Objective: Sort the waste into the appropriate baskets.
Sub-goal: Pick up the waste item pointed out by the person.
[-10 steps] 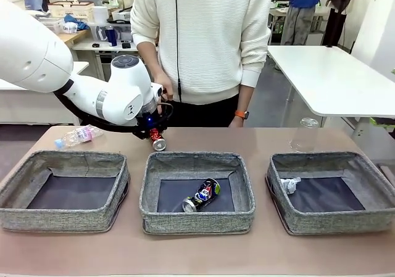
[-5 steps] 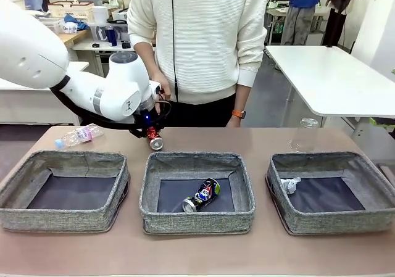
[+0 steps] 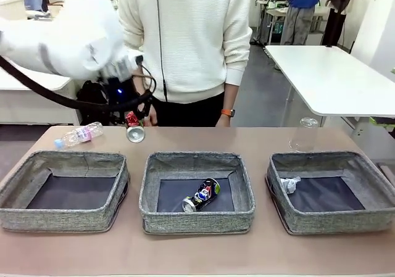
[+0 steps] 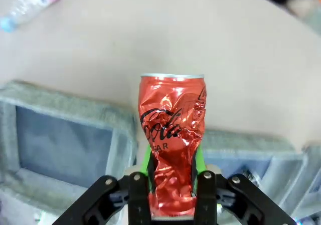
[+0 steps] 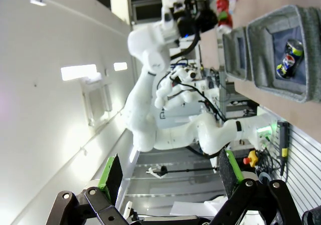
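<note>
Above the far side of the table [image 3: 259,140], the left gripper [image 3: 131,119] grasps the crushed red can [image 3: 134,131] clear of the surface, behind the gap between the left basket [image 3: 65,160] and the middle basket [image 3: 194,160]. In the left wrist view, the green pads [image 4: 146,161] press both sides of the can's lower part, and its silver end points away from the wrist. The right gripper [image 5: 170,172] has its jaws spread wide and holds nothing.

- Middle basket: contains the crushed dark can [image 3: 202,195].
- Right basket [image 3: 327,159]: contains the paper wad [image 3: 289,184].
- Blue-capped bottle [image 3: 79,135]: lies on the table behind the left basket.
- Clear cup: stands behind the right basket.

A person [image 3: 185,42] stands at the far edge.
</note>
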{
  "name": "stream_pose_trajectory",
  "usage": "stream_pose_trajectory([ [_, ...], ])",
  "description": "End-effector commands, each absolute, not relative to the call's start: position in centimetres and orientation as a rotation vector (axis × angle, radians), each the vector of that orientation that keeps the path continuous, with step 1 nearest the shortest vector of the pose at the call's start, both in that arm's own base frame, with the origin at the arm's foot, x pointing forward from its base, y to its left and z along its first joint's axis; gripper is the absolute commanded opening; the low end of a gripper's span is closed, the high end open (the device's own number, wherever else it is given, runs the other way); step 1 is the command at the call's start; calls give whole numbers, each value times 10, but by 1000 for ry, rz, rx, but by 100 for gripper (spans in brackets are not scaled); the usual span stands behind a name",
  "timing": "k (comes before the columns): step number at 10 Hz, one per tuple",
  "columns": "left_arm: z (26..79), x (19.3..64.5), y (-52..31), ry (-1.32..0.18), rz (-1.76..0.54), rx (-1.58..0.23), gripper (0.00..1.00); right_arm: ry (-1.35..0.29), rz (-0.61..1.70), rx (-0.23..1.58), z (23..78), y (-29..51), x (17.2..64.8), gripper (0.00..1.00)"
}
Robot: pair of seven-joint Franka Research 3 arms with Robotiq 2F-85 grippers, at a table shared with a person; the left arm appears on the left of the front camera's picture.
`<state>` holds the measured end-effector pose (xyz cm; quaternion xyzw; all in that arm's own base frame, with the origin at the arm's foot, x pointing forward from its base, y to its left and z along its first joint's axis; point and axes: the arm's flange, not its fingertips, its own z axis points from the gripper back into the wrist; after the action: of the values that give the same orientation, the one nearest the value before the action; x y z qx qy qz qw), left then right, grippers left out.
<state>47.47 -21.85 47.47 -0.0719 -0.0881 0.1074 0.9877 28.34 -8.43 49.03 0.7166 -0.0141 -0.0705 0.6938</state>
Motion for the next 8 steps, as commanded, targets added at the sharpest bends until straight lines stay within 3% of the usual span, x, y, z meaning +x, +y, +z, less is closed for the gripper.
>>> stream_pose_trajectory([
  [1, 507, 428, -192, -119, 14, -270, 0, -47, -140, 1617, 492, -84, 284, 100],
  [3, 521, 382, -186, -167, -16, -370, 0, -47, -140, 1617, 492, -84, 284, 100],
  [4, 517, 421, -210, -152, 28, -261, 0, -47, -140, 1617, 492, -84, 284, 100],
  [7, 517, 421, -210, -152, 28, -261, 0, -47, -140, 1617, 492, -84, 284, 100],
  [8, 517, 408, -203, -149, 6, -286, 34, -47, -140, 1617, 492, -84, 284, 100],
])
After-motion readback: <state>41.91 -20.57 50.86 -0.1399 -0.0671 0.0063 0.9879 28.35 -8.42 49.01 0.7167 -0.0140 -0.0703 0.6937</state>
